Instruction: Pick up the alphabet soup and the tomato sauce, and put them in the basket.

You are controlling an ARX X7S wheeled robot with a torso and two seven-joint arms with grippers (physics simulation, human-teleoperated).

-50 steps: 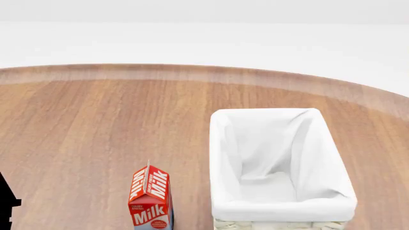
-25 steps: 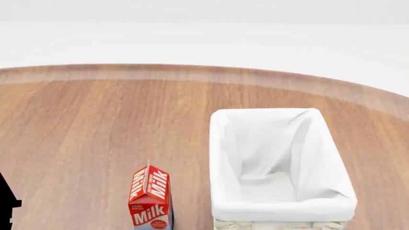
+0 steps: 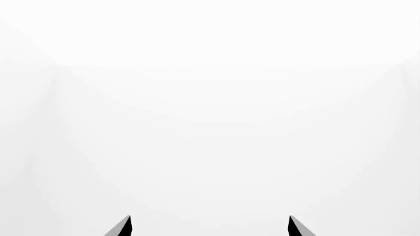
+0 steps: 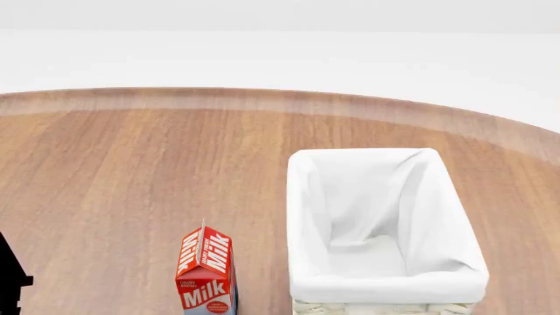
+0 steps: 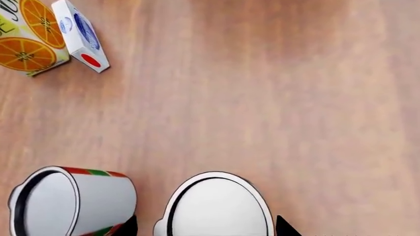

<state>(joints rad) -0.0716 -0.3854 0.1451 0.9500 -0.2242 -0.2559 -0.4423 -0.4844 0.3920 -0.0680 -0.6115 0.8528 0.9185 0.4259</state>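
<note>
The basket (image 4: 303,216), cream wicker with a white cloth liner, stands empty at the right of the head view. In the right wrist view my right gripper (image 5: 206,227) is open, with its fingertips (image 5: 129,225) on either side of an upright can with a silver top (image 5: 217,206); that can's label is hidden, so I cannot tell if it is the alphabet soup. The tomato sauce (image 5: 72,201), showing a red and green label, stands close beside it. My left gripper (image 3: 208,226) is open and empty and faces only plain white.
A red milk carton (image 4: 206,272) stands just left of the basket on the wooden table. An orange juice carton (image 5: 29,37) and a small white box with blue and red marks (image 5: 78,34) lie beyond the cans. A black part of the left arm (image 4: 12,279) shows at the head view's lower left edge.
The black part of the left arm at the head view's lower left edge has sunk slightly. Nothing else has moved.
</note>
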